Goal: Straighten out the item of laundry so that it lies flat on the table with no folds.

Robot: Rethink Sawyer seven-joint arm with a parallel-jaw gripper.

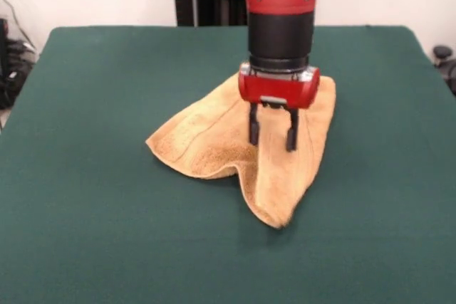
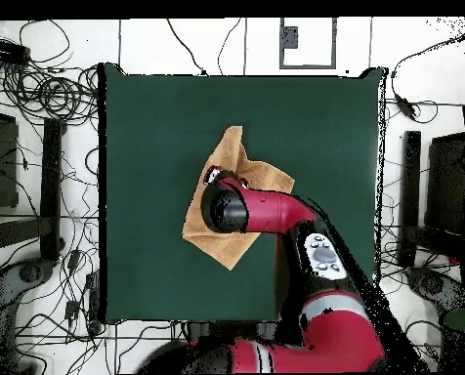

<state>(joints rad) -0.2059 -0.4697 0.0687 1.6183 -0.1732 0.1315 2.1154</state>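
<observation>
From the front, the golden-tan towel [image 1: 214, 144] lies crumpled near the middle of the dark green table [image 1: 85, 211], a little toward the robot's side. It is not flat: one part spreads low toward the picture's left with a woven band along its edge, and a folded flap runs down to a point at the near side, with a crease between the two. The red and black arm [image 1: 279, 12] comes straight down over the towel's far part. Its jaws [image 1: 271, 129] stand open, the two dark fingers [image 1: 253, 126] parted and pointing down just above or at the cloth; nothing is held between them, and whether the tips touch the towel cannot be told.

From overhead, the towel [image 2: 234, 161] shows as an irregular shape around the arm's end, one corner pointing toward the table's far edge and another toward the robot's base. The arm [image 2: 275, 210] covers its middle and hides the jaws. The table [image 2: 148, 117] holds no containers.
</observation>
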